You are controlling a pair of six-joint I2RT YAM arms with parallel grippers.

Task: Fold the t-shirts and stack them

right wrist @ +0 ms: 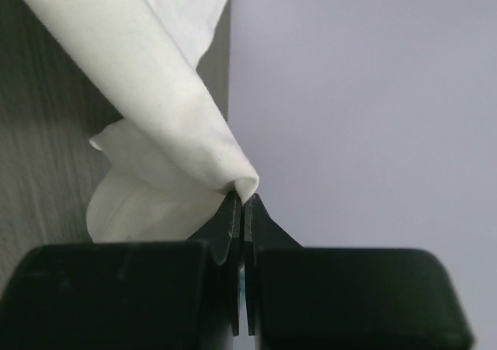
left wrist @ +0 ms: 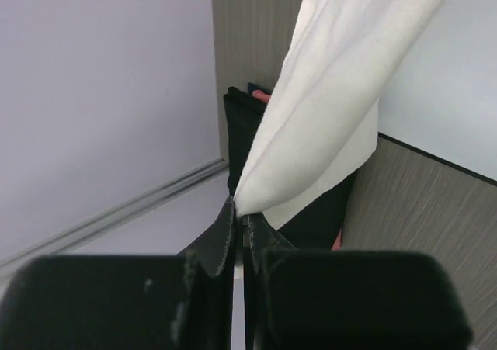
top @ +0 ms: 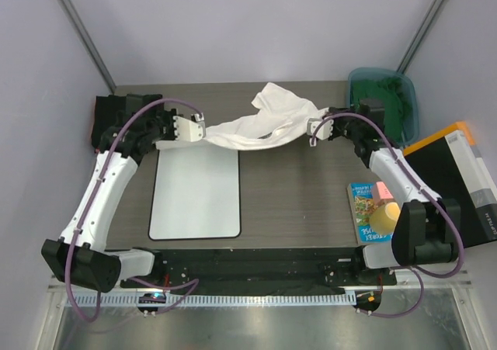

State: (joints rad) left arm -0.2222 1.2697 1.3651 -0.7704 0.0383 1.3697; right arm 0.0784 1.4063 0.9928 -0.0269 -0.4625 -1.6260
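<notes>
White t-shirt (top: 264, 121) strung btw both grippers over back half of table (top: 295, 202). It's bunched and twisted, w/ a lump of cloth poking toward the back wall.

L to R:
- Black t-shirts (top: 105, 125) piled at far-left edge, beside left arm. Left wrist cam shows a bit of pinkish-red cloth (left wrist: 262, 96) on that pile.
- Left gripper (top: 203, 125): jaws pinched tight on shirt's left end, cloth fanning out from the tips.
- White board (top: 196, 193) w/ black rim lies flat, just in front of left gripper. Shirt hangs just behind its far edge; can't tell if touching.
- Right gripper (top: 312, 129): jaws clamped on shirt's right end, fold of cloth wrapped over the tips.
- Green t-shirt (top: 384, 102) crumpled in teal bin (top: 413, 113), back-right corner.
- Book (top: 359, 202) flat on table by right arm.
- Orange/black box (top: 454, 171) at right edge.
</notes>
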